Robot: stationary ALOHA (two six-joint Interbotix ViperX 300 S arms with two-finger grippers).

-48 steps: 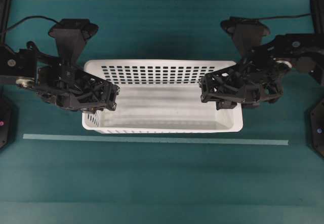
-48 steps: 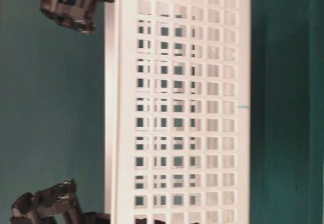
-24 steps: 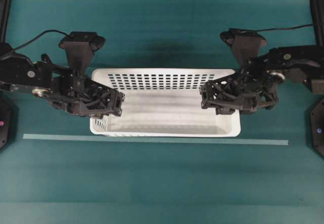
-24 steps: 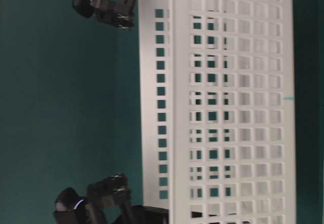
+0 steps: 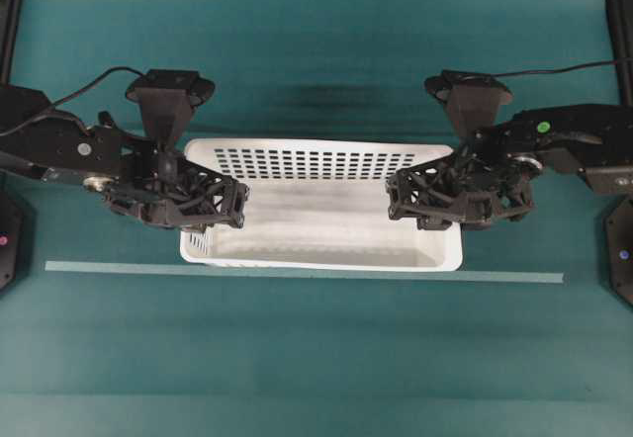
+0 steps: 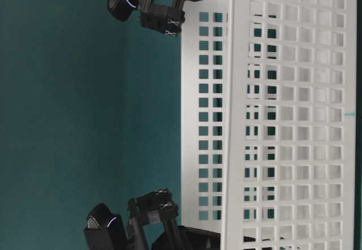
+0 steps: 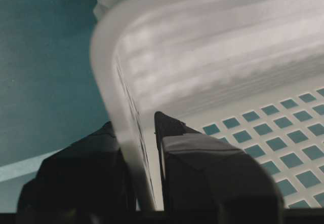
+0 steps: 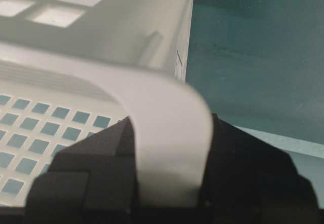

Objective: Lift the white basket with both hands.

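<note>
Basket [image 5: 326, 221] interior open between grippers; teal table [image 5: 316, 358] around unobstructed (thin tape strip [image 5: 297, 273] lies flat).

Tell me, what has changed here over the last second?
The white basket looks smaller from overhead, so it has gone down, with the left gripper and right gripper sinking along. Both still clamp the basket's end walls. The pale strip on the table has not moved.

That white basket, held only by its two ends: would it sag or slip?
The white basket looks empty and slotted, so probably light. Its rim looks straight, so probably fairly stiff. Smooth plastic might slip, though the left gripper and right gripper pinch its end walls.
</note>
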